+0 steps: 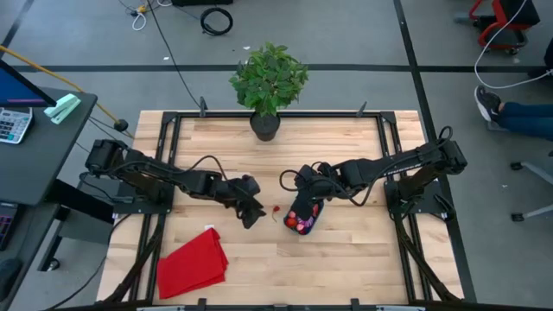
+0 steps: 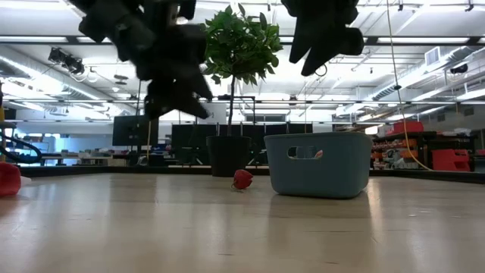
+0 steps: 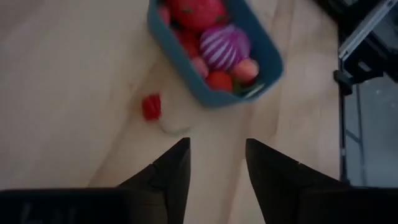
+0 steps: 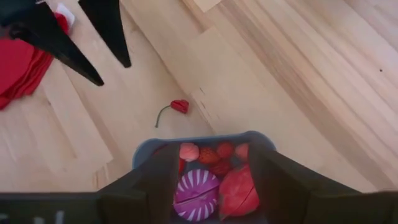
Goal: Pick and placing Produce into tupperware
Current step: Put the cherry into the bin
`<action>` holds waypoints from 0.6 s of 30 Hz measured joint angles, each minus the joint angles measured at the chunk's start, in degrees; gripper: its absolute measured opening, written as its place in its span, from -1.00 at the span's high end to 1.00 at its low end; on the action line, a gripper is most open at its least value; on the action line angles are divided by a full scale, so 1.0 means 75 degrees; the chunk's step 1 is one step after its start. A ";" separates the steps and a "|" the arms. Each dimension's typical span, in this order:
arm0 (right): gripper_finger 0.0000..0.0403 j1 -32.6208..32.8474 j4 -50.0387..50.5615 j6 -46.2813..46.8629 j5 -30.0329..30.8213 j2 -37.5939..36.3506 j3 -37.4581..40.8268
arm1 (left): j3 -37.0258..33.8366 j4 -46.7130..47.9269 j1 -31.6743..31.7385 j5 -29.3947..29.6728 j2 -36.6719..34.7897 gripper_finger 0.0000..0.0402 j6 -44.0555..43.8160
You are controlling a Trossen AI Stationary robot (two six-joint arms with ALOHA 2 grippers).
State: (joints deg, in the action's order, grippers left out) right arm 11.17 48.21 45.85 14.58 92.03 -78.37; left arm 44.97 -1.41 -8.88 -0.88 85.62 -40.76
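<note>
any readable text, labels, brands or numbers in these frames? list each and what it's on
None can be read.
The calculator on the side desk has keys, but they are too small to read.
The blue tub shows no label on its wall; its handle slot is plain.
The red cloth, the plant pot and the produce in the tub carry no print.

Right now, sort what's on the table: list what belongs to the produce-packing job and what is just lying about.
Part of the job:
- teal tupperware, holding the purple-and-white striped piece and red and pink fruit pieces
- loose red fruit piece beside it on the table
- left gripper, open
- right gripper, open over the tub

Lying about:
- red cloth
- potted plant
</note>
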 joint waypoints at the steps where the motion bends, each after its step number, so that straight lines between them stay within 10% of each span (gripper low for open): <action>1: 0.00 0.0001 -0.0003 0.0080 0.0000 0.0000 0.0000 | 0.0000 -0.0112 -0.0001 0.0104 0.0004 0.18 0.0202; 18: 0.01 -0.0004 -0.0219 0.0270 0.0019 0.0006 0.0000 | 0.0003 -0.0911 0.0060 0.0458 0.1899 0.11 0.0137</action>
State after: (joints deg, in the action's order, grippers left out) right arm 11.14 46.56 47.88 14.72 92.07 -78.37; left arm 44.99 -8.24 -8.43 2.56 99.86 -39.73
